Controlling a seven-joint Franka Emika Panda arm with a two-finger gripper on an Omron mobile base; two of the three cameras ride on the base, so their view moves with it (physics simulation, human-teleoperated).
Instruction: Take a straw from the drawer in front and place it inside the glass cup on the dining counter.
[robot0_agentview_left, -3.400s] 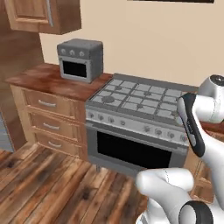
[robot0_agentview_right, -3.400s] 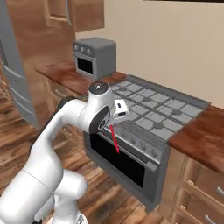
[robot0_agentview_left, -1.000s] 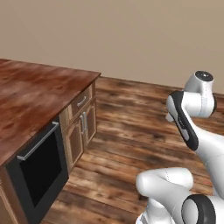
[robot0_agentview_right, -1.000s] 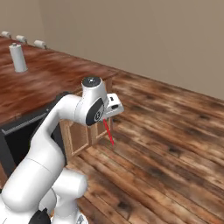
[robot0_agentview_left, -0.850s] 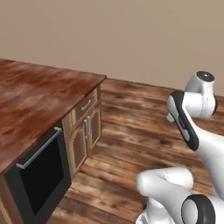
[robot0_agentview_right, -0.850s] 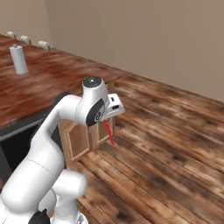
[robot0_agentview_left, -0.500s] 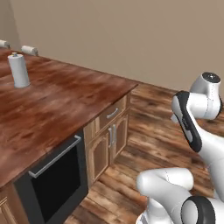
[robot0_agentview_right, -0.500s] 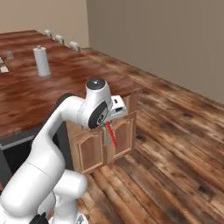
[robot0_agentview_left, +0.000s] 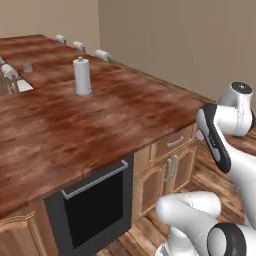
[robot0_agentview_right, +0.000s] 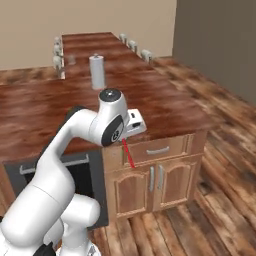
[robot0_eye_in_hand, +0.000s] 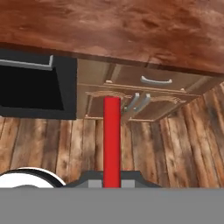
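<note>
**Operator:** Where am I in the job?

**Spotter:** You're on the carry. Your gripper (robot0_agentview_right: 126, 142) is clamped nearly shut on the straw (robot0_agentview_right: 129, 154), which hangs down from the jaws as a thin red stick in the right base view. In the hand view the straw (robot0_eye_in_hand: 112, 140) runs straight up toward twelve o'clock from between the fingertips, so I judge the grip sound. The fetching looks done; the placing isn't.

**Operator:** And the cup?

**Spotter:** The glass cup (robot0_agentview_left: 28, 66) stands on the dining counter (robot0_agentview_left: 100, 125), far off at about ten o'clock in the left base view, beyond the paper-towel roll (robot0_agentview_left: 82, 76). In the right base view the glass cup (robot0_agentview_right: 71, 60) is at roughly eleven o'clock from your hand, small and faint, just past the same roll (robot0_agentview_right: 97, 71). It's well apart from the straw.

**Operator:** What does the next move call for?

**Spotter:** You're at the counter's near corner, beside the cabinet doors (robot0_eye_in_hand: 131, 105) and the dark oven front (robot0_agentview_left: 92, 210), with the hand higher than the counter top. I'd say you need to get the base nearer the cup, keep the hand above the counter edge, clear the roll, then bring the straw upright over the cup's mouth before letting go. The cup is small and see-through, so line up carefully.
</note>
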